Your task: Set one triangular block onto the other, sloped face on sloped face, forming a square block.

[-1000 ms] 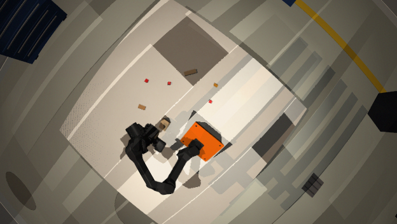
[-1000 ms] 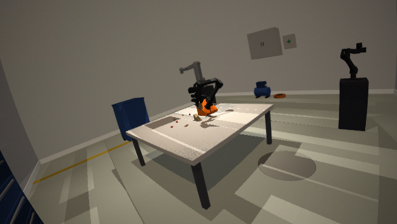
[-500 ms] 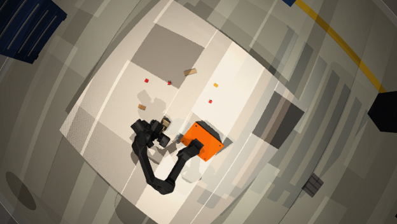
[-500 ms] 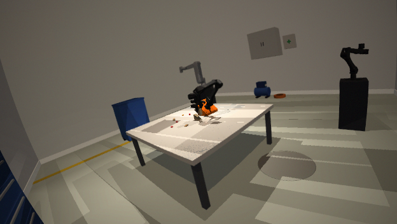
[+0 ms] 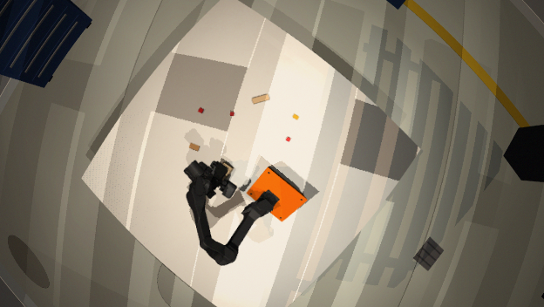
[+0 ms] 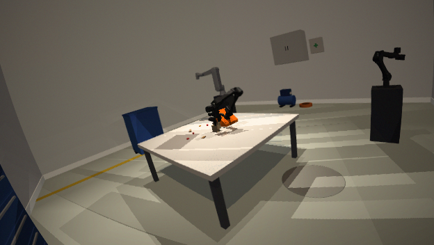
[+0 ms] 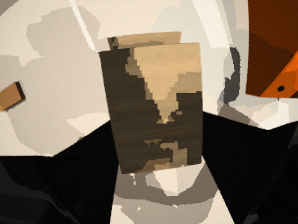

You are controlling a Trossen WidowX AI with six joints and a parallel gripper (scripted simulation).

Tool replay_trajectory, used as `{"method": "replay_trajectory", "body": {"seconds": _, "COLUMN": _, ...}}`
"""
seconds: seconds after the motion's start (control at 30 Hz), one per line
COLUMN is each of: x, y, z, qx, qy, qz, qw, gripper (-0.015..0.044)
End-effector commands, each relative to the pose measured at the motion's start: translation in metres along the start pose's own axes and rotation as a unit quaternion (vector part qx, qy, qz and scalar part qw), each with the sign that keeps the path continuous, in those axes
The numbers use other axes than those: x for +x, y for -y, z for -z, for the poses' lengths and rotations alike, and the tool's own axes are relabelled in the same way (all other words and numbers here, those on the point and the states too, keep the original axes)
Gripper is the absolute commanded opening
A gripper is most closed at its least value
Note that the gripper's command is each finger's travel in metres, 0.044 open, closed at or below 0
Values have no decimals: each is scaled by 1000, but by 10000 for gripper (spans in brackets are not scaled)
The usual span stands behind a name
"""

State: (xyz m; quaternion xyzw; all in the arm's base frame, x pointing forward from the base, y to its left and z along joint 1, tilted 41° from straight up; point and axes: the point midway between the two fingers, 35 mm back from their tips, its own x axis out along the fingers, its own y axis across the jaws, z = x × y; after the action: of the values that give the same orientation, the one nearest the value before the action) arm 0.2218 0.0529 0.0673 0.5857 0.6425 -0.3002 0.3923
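Observation:
A wooden triangular block (image 7: 167, 70) is between the fingers of my gripper (image 7: 154, 117), its broad face towards the wrist camera. The second triangular block (image 7: 150, 39) shows only as a strip past the held block's far edge; the rest is hidden beneath it. In the top view tan wood (image 5: 228, 169) shows beside the gripper, and in the exterior view the wood (image 6: 215, 128) is low over the table, but the two blocks cannot be told apart there. Whether their sloped faces touch, and how their ends line up, cannot be told.
An orange box (image 5: 283, 187) (image 7: 270, 45) stands right of the gripper. A small brown block (image 5: 194, 146) (image 7: 11, 97) lies to the left. A longer wooden block (image 5: 261, 98), a yellow cube (image 5: 295, 116) and three red cubes (image 5: 200, 110) (image 5: 232, 113) (image 5: 288, 139) lie farther out on the table.

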Motion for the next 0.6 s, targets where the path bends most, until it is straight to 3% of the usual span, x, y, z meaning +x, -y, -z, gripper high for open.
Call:
{"method": "replay_trajectory", "body": {"seconds": 0.0, "x": 2, "y": -1, "z": -1, "qx": 3, "qy": -1, "qz": -5, "qw": 1000, "gripper": 0}}
{"method": "replay_trajectory", "body": {"seconds": 0.57, "x": 3, "y": -1, "z": 0, "qx": 6, "qy": -1, "qz": -7, "qw": 1000, "gripper": 0}}
